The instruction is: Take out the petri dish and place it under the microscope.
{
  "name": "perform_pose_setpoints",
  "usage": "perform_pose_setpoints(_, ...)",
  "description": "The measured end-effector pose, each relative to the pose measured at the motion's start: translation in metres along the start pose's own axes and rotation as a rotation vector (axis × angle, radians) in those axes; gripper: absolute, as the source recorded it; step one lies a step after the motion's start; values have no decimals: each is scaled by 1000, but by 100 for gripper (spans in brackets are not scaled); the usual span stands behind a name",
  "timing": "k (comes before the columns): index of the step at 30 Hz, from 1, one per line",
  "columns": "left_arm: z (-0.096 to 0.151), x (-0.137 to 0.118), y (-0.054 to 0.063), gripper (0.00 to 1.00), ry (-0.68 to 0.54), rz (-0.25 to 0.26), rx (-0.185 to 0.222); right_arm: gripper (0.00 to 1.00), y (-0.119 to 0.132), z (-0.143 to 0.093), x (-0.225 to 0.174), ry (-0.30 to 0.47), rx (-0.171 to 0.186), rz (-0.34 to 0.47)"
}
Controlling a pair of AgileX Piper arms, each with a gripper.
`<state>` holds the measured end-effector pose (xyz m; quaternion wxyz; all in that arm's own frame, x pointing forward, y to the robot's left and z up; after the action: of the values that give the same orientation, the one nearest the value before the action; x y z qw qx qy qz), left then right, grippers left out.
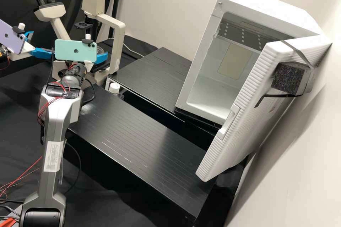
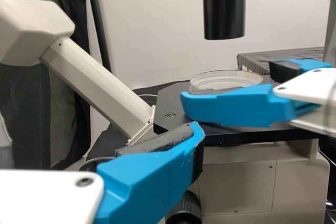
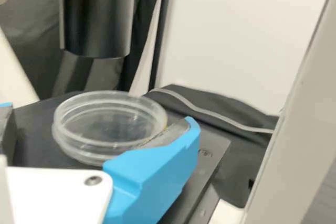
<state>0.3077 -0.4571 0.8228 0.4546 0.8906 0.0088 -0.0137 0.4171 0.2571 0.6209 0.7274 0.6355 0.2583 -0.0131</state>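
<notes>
Looks roomy between petri dish (image 3: 107, 121), on the stage (image 3: 210, 141) inside its edge, and black tube (image 3: 97, 19) above. Gets tight by the microscope pillar (image 1: 116, 46), ngl. Has right gripper (image 1: 101, 57) and left gripper (image 1: 41, 44) both spread open.

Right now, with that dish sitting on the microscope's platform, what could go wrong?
The right gripper has a blue finger very near the clear dish, so pulling away might drag it. Lifting could knock the black tube overhead. Swinging sideways might catch the microscope's pale upright.

Two phones (image 1: 72, 50) — one microscope (image 1: 115, 46) — one petri dish (image 3: 107, 124).
</notes>
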Motion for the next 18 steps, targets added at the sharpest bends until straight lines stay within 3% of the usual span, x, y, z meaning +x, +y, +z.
perform_pose_setpoints(2, 0, 0, 0, 100, 0, 0, 0, 100, 5, -1, -9, 7, 19, 15)
perform_pose_setpoints(8, 0, 0, 0, 100, 0, 0, 0, 100, 26, 5, -48, 45, 34, 91)
perform_pose_setpoints(12, 0, 0, 0, 100, 0, 0, 0, 100, 37, 2, -81, 102, -1, 173)
perform_pose_setpoints(16, 0, 0, 0, 100, 0, 0, 0, 100, 53, -3, -122, 190, -51, 349)
perform_pose_setpoints(18, 0, 0, 0, 100, 0, 0, 0, 100, 56, -5, -141, 226, -48, 425)
